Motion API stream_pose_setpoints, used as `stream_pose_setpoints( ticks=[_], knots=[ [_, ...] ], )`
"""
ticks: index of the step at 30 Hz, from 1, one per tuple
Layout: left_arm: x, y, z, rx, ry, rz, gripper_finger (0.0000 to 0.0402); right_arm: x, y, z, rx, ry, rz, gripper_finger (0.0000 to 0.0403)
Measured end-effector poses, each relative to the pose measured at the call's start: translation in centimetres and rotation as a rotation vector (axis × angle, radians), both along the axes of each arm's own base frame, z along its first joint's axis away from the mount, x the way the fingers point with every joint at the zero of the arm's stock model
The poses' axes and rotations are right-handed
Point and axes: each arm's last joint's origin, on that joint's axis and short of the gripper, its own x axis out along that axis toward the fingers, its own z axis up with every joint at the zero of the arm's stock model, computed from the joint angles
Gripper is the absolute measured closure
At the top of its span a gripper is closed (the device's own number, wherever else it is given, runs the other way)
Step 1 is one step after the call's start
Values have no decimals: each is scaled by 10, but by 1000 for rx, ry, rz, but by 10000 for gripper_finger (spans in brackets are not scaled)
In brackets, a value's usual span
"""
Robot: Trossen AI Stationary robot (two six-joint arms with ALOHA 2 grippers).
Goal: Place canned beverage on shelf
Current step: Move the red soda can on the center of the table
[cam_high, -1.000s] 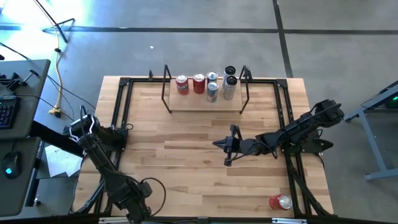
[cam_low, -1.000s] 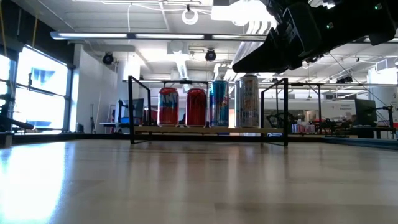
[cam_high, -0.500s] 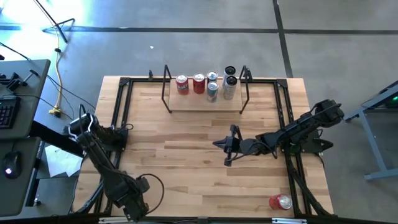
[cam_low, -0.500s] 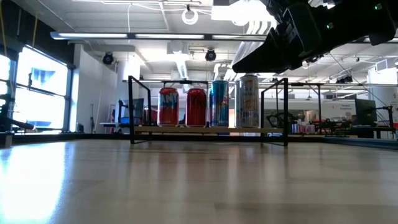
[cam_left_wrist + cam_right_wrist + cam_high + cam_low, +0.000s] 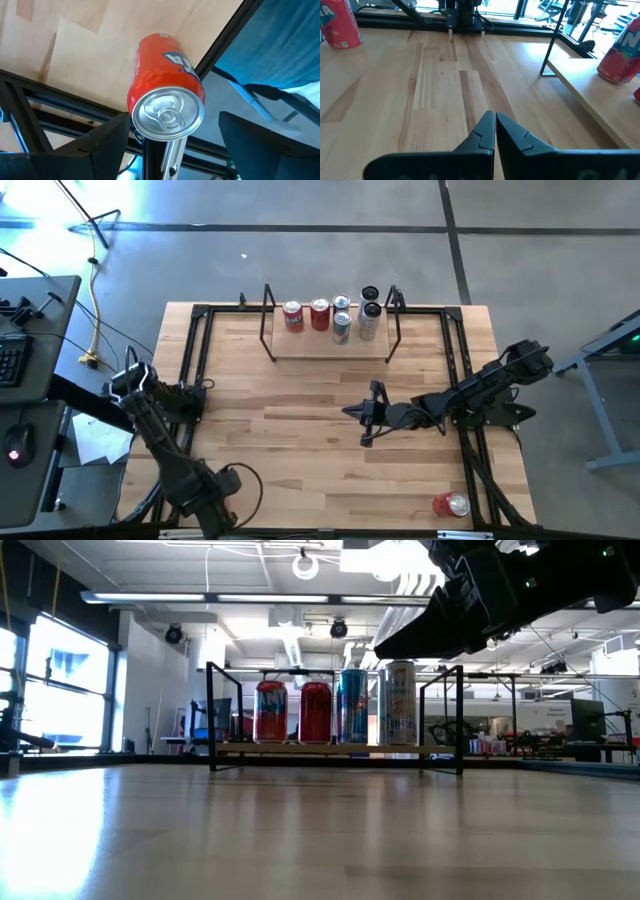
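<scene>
The left gripper [image 5: 167, 132] has its jaws apart around a red can [image 5: 165, 97], at the table's near-left edge, far from the shelf [image 5: 330, 345]. The right gripper [image 5: 495, 125] is closed, empty. A loose hold may drop the can off the edge.

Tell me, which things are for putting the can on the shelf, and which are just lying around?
For the job: red can between the open left gripper's fingers; shelf, cans already on it.
Just lying about: keyboard, yellow cable, upright can; shut right gripper waits mid-table.
</scene>
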Motion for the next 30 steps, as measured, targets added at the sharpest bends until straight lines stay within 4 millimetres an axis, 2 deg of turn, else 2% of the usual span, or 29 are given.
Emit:
stream_pose_setpoints(
  ticks=[9, 17, 30],
  knots=[
    [-7, -6, -2, 29, -17, 14, 103, 0, 0, 0, 0, 1, 0, 402],
    [-5, -14, -18, 74, 1, -21, 103, 0, 0, 0, 0, 1, 0, 402],
    [-4, -17, -22, 103, -28, -48, 103, 0, 0, 0, 1, 1, 0, 402]
  ],
)
